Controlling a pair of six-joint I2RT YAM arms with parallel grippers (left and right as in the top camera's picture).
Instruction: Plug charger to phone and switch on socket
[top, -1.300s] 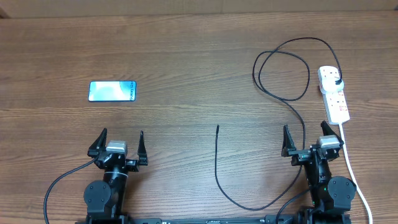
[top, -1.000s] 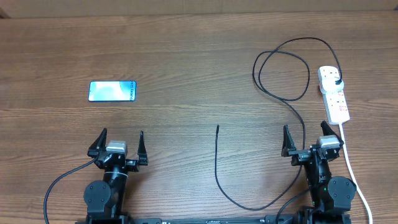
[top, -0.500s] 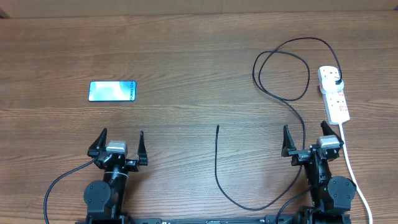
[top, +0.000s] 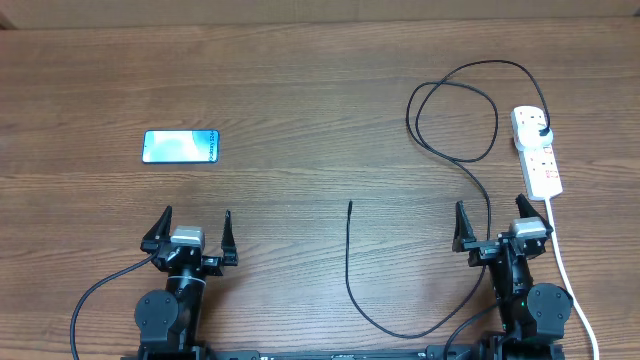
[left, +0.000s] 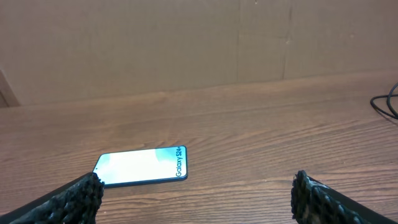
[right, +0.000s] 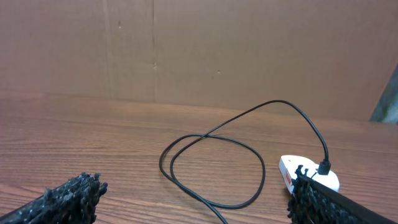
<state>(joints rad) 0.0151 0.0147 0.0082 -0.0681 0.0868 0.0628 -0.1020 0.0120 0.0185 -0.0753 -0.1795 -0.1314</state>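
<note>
Overall, tabletop (top: 300, 90): plain brown wood, with both arms parked at its near edge. Judged nothing of the task begun.
phone (top: 180, 146): lay flat at the far left, screen lit. Its long axis ran left to right, so its short ends faced the sides. Could not tell which end carried the port.
left pincer (top: 197, 216): spread wide, held nothing, touched nothing. The phone lay ahead of it and a little to its left, well apart. This arm was plainly the nearer to the phone.
connector tip (top: 350, 204): loose end of the charger (top: 349, 275), lying on bare wood about midway between the two pincers and pointing away from the robot. Neither arm was clearly nearer.
cable run: from the tip it went back toward the robot and curved right. It then passed beneath the right pincer (top: 490, 212), made a double loop, and ended at the plug (top: 541, 131). The plug sat in the far end of the socket (top: 540, 160).
right pincer: spread wide and empty.
socket: just ahead of the right pincer and slightly to its right, with its long axis running roughly away from the robot. The white cord (top: 565, 270) trailed back past that arm. The switches were too small to read.
open room: bare wood all the way from the tip to the phone's right end. Judged that the tip had a long leftward carry to make.
edges: the phone sat well in from the left and far edges. The socket sat near the right edge, with less room on that side.
</note>
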